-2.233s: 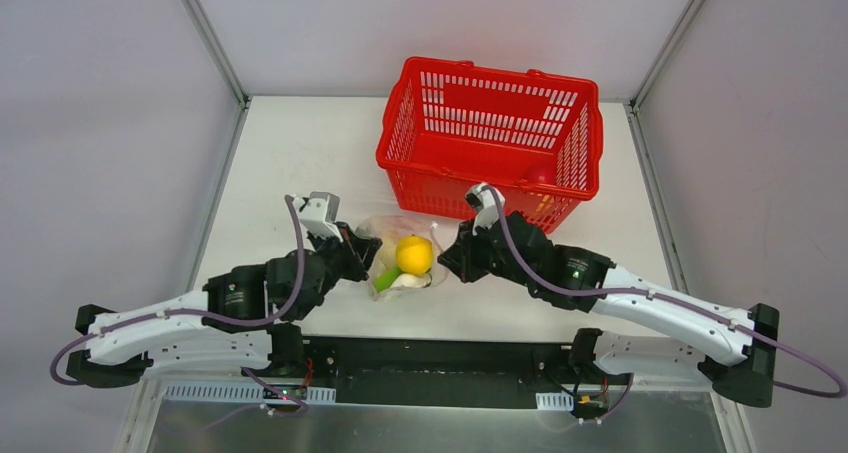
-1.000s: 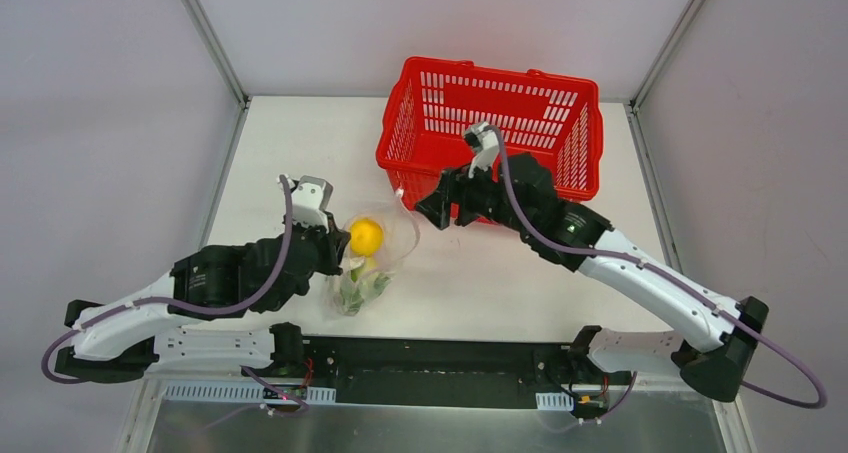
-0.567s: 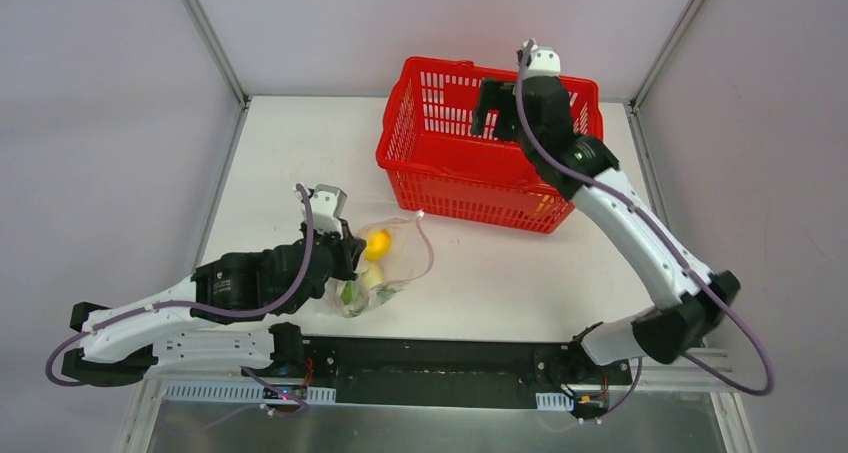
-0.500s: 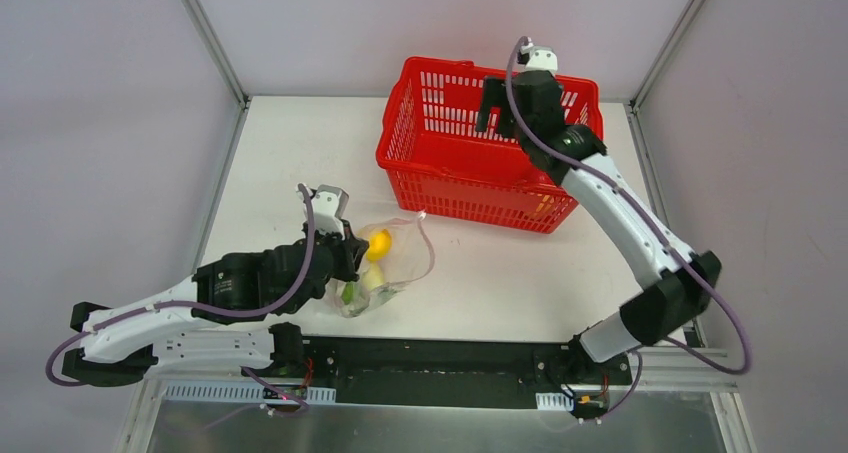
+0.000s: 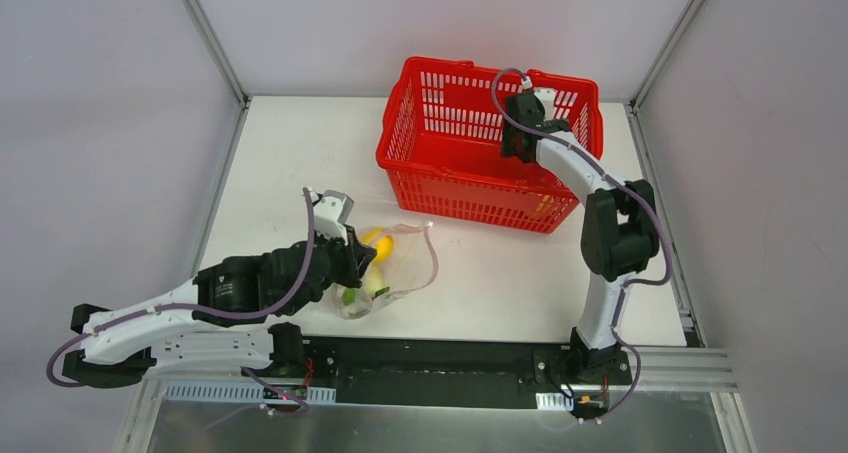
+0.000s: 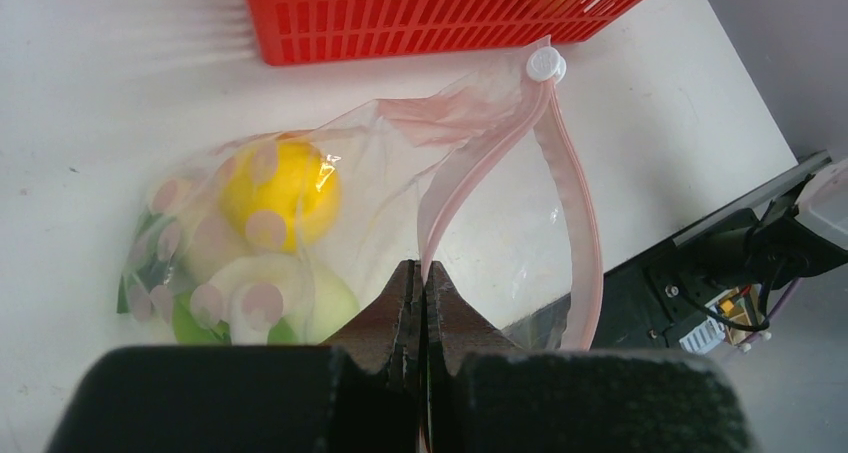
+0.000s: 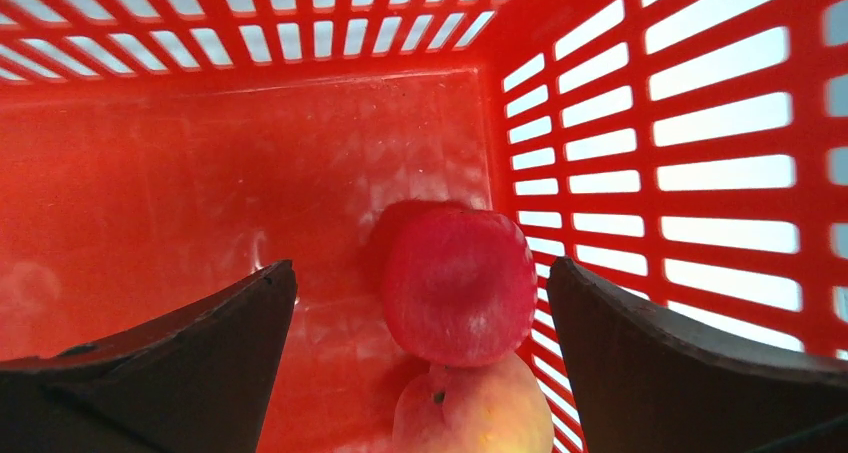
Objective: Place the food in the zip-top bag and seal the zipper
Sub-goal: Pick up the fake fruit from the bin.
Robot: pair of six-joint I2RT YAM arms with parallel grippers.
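Observation:
The clear zip-top bag (image 5: 402, 269) lies on the table in front of the left arm, mouth open. Inside it are a yellow fruit (image 6: 280, 188), a white radish (image 6: 268, 298) and green leafy pieces (image 6: 188, 325). Its pinkish zipper (image 6: 578, 213) loops open, with a white slider (image 6: 545, 65) at the far end. My left gripper (image 6: 423, 273) is shut on the zipper edge of the bag. My right gripper (image 7: 420, 265) is down inside the red basket, open wide. A red fruit (image 7: 458, 285) and a peach-orange fruit (image 7: 482, 411) lie between its fingers, untouched.
The red mesh basket (image 5: 470, 188) stands at the back of the table, its right wall (image 7: 700, 123) close beside the right finger. The two fruits sit in the basket's right corner. Grey walls enclose the table on three sides.
The right arm left the bag, swung up over the basket and dropped into it while its jaws opened wide. The left gripper kept its hold and the bag shifted slightly.

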